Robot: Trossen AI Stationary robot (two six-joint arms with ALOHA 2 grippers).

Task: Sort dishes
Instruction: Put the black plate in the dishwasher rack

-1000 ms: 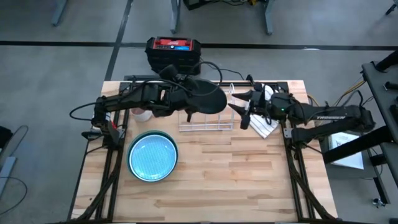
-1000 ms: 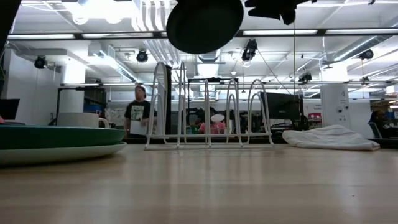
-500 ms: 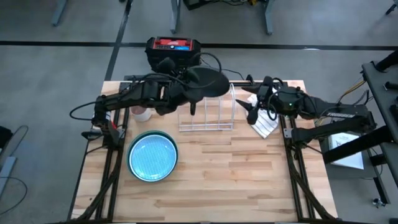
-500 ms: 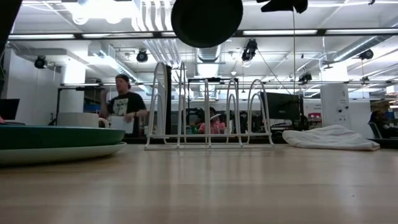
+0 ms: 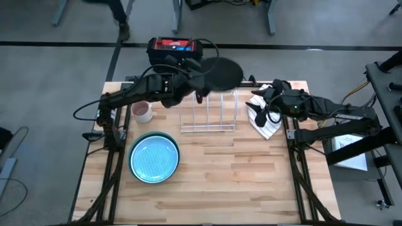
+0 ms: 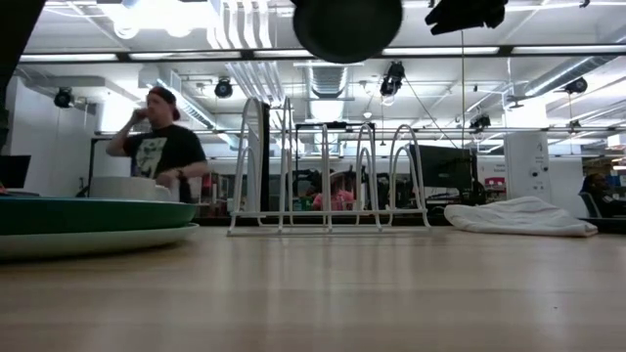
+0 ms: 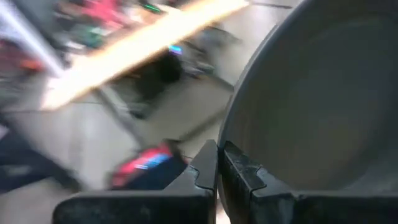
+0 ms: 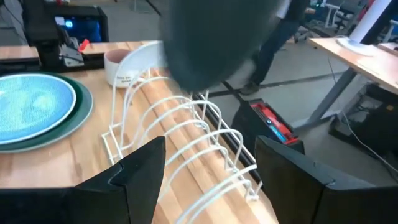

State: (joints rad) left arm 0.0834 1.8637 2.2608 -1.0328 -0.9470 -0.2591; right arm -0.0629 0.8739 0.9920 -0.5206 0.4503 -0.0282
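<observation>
compared with a second ago, the dark grey round plate (image 5: 222,74) is carried further toward the back edge of the table and more to the right, so that it is now held above the far end of the white wire dish rack (image 5: 208,115) rather than over its middle. it is pinched at its rim by the left gripper (image 5: 200,81), whose fingers (image 7: 205,165) are seen pressed together on the plate's edge in the left wrist view. the right gripper (image 5: 257,112) is drawn back from the rack toward the white cloth (image 5: 266,125) at the right side of the table, and its fingers (image 8: 140,163) are spread wide with nothing between them.

a light blue round plate (image 5: 153,157) is left resting inside a green-rimmed dish (image 5: 134,148) near the table's left front. a small pinkish mug (image 5: 142,112) is seen just behind that stack, beside the left arm. a black and red case (image 5: 175,49) is set beyond the table's back edge. in the low view, a person (image 6: 156,147) in a dark shirt is seen in the room behind, now further left.
</observation>
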